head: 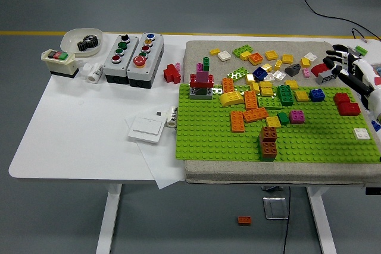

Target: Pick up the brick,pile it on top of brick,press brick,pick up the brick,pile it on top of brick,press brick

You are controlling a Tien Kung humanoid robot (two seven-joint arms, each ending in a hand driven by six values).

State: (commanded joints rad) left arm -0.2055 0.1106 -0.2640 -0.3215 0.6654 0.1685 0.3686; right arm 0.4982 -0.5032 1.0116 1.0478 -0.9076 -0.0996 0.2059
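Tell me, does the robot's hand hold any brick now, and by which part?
Nothing is held. The right hand hovers open at the table's right edge, touching no brick.

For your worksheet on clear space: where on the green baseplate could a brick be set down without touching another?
Free: the green baseplate's near-left area, left of the brown brick stack, and the strip between that stack and the white brick. Crowded: the far edge, around the orange bricks and beyond.
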